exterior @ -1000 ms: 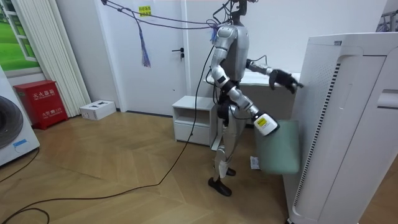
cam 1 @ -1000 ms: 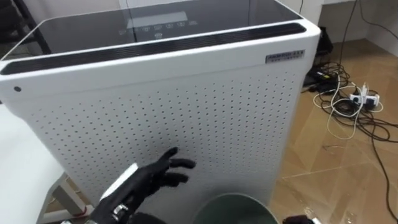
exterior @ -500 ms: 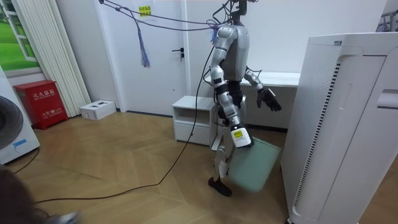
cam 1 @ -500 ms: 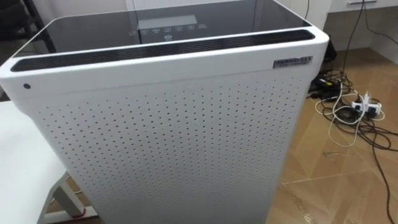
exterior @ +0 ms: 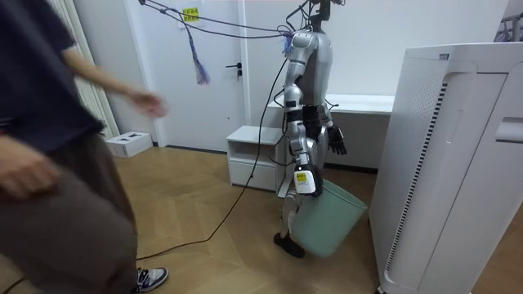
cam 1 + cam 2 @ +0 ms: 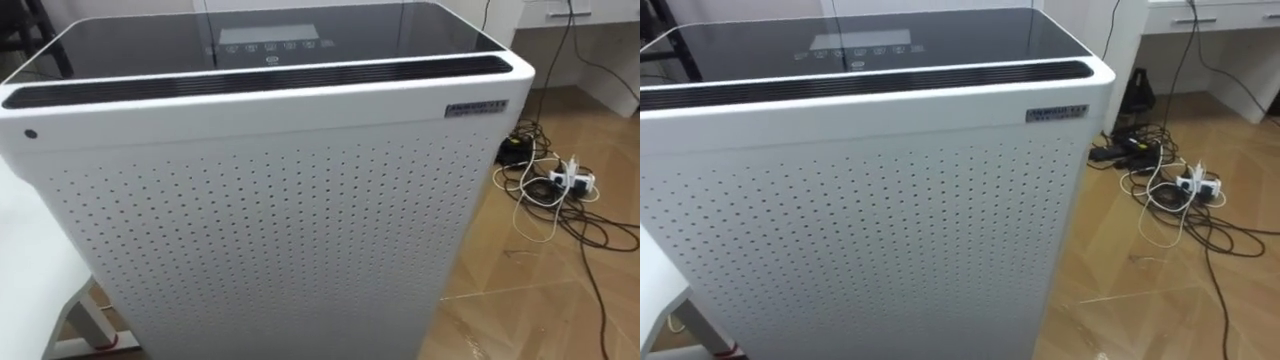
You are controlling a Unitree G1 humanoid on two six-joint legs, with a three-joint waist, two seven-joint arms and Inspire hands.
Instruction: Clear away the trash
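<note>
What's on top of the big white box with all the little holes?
A shiny black panel with small button marks, and a dark vent slot. Nothing rests there; the inside is hidden.

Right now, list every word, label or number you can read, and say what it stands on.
Purifier front, nameplate: too small to read.
Purifier top, panel marks: too blurred to read.
Yellow sign, high in the room view: too small to read.
No text can be read.

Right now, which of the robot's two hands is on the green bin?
The right hand, on the arm nearer the room camera, meets the rim of the green bin; the left hand hangs open, holding nothing.
</note>
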